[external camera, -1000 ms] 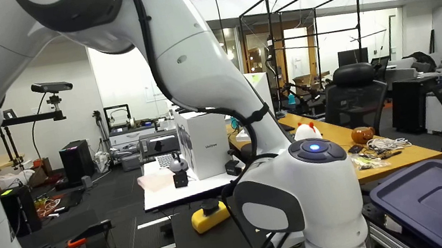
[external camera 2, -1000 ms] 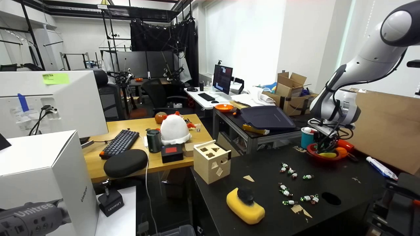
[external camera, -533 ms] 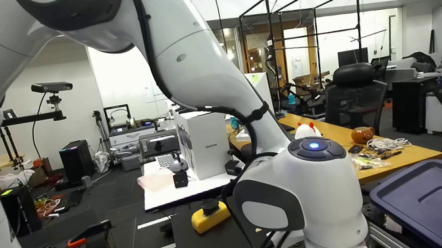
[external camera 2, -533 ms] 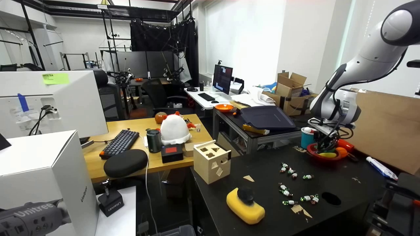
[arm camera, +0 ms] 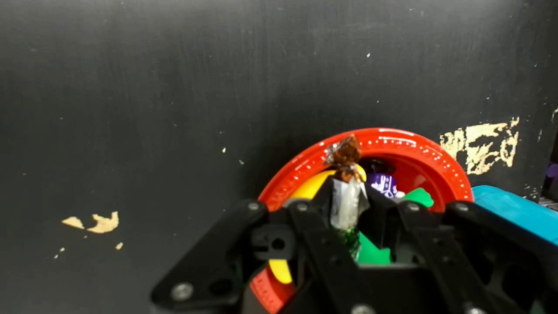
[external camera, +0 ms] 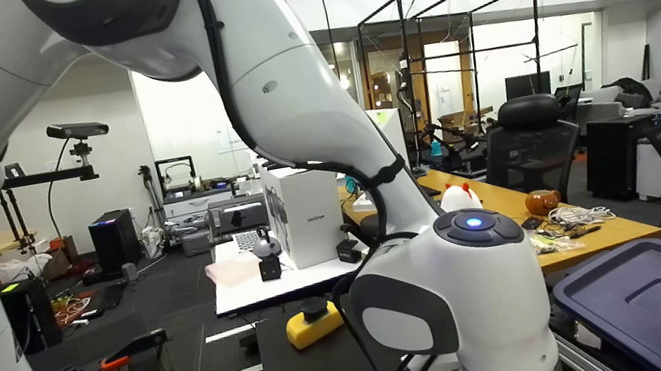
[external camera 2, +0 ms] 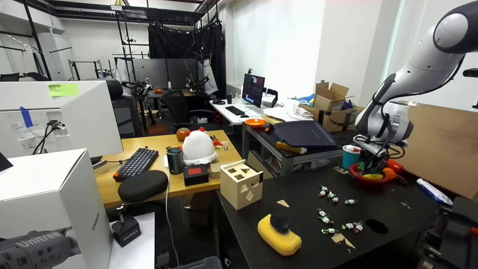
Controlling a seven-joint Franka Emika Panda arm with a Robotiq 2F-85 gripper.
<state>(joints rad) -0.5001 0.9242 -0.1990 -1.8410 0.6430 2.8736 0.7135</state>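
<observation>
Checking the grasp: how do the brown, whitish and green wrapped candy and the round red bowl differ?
The wrapped candy is slim and multicoloured; the bowl is wide and red. The candy is held in the hand; the bowl rests on the black table. Both look shiny.

In the wrist view, the claw (arm camera: 349, 195) hides much of the red bowl (arm camera: 409, 146) beneath it.
</observation>
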